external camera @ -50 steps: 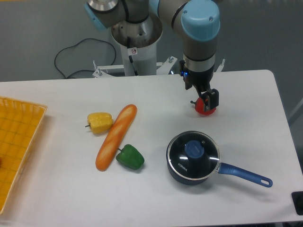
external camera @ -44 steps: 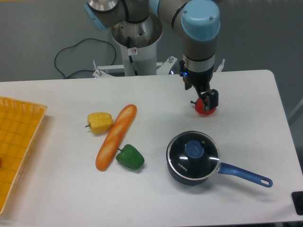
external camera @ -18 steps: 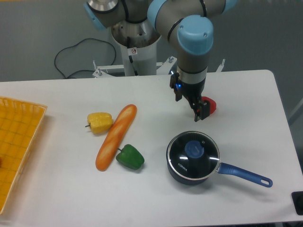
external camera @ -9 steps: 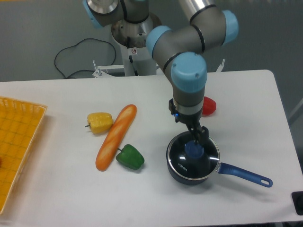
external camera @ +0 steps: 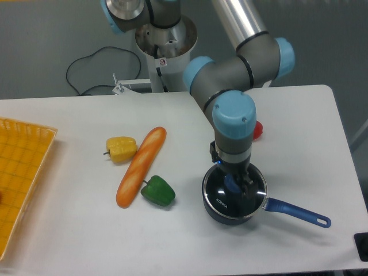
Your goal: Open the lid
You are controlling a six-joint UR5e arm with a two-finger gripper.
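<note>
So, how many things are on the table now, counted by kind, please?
Peppers: 3: yellow pepper, green pepper, red pepper, partly hidden by the arm
Bread: 1: baguette
Cookware: 2: saucepan, lid on it
Trays: 1: orange tray
Total: 7

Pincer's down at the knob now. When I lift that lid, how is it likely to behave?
The lid looks like dark glass in a metal rim, so probably rigid, fairly heavy and breakable if dropped. Held only by its small blue knob, it may tilt or swing. The pincer hasn't gripped it yet, so slippage can't be judged.
</note>
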